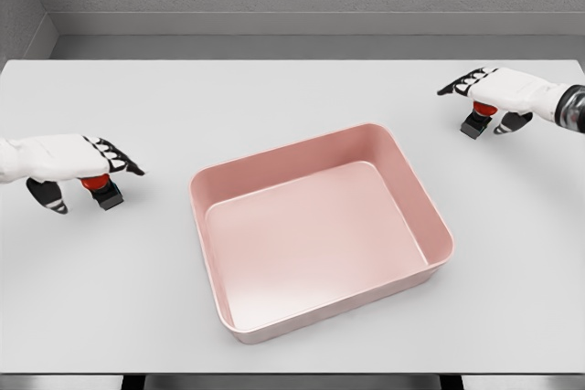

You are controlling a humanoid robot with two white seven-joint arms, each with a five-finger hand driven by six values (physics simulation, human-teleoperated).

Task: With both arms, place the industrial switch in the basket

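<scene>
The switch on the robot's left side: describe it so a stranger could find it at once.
Start at the pink basket in the middle of the white table, then look to the picture's left edge. Under the left hand sits a small switch with a red button on a black base; its twin lies far right, farther back.

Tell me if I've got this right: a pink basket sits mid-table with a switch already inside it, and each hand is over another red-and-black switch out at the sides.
Not quite. The head view shows the pink basket empty. The only two switches are outside it on the table: one under the left hand, one under the right hand.
</scene>
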